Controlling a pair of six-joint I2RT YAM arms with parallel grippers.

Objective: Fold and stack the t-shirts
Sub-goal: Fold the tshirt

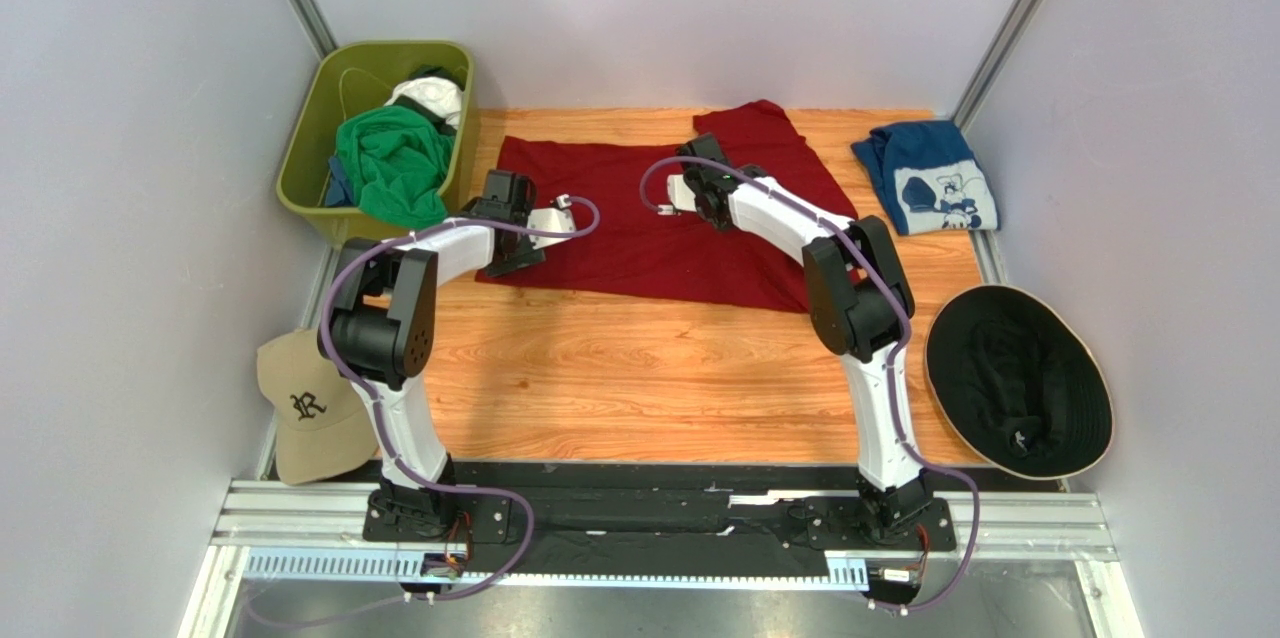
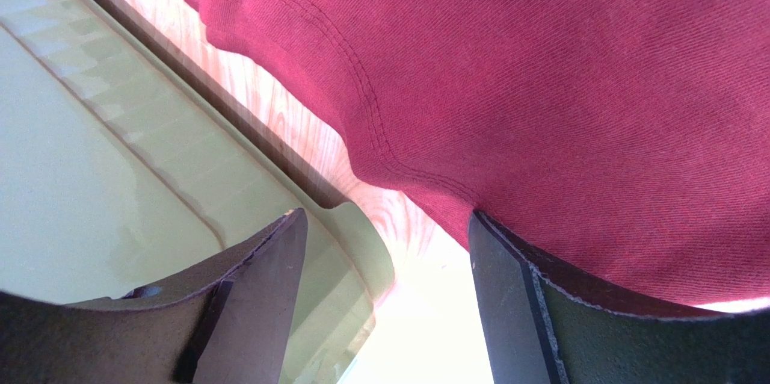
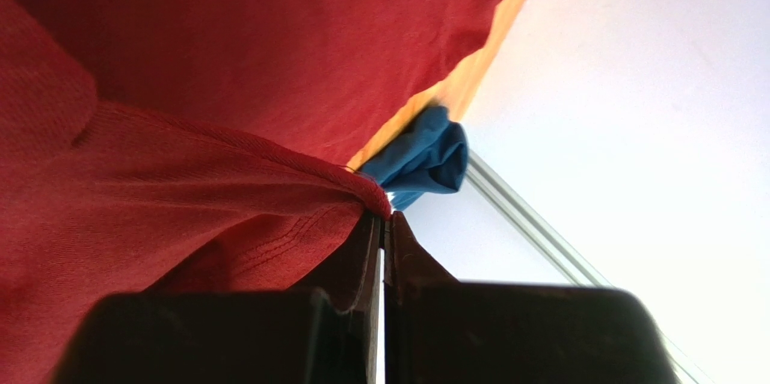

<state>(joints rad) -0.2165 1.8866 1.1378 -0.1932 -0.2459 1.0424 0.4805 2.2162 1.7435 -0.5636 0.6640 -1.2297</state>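
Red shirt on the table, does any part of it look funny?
Yes. The red shirt lies mostly flat, but one fold bunches into a wrinkly ridge where the right gripper pinches it shut. Nothing looks torn.

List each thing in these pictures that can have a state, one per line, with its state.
dark red t-shirt: spread out on the table, one edge pinched.
navy-blue t-shirt: folded, far right corner.
green t-shirt: crumpled in the bin.
left gripper: open, empty.
right gripper: shut on the dark red t-shirt.
tan cap: lying at the left edge.
black hat: lying at the right edge.
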